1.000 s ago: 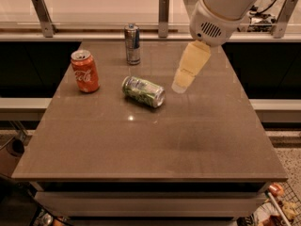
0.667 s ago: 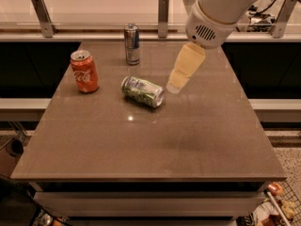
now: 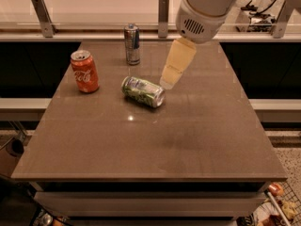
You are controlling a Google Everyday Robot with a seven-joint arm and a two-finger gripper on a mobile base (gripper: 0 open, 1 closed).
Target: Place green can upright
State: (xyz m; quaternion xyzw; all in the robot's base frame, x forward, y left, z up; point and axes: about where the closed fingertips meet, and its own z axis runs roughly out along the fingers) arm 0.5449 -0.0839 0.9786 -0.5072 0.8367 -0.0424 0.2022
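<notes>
The green can (image 3: 143,91) lies on its side near the middle of the brown table (image 3: 188,140), its silver end facing right and toward me. My gripper (image 3: 168,82) hangs from the white arm at the upper right, its cream-coloured tip just above and right of the can's right end, apart from it.
A red-orange Coca-Cola can (image 3: 84,71) stands upright at the left. A slim silver-blue can (image 3: 132,44) stands upright at the back. A railing with metal posts (image 3: 163,9) runs behind the table. The table's front edge is near me.
My gripper has moved left, closer to the green can's right end. The cans have not moved.
</notes>
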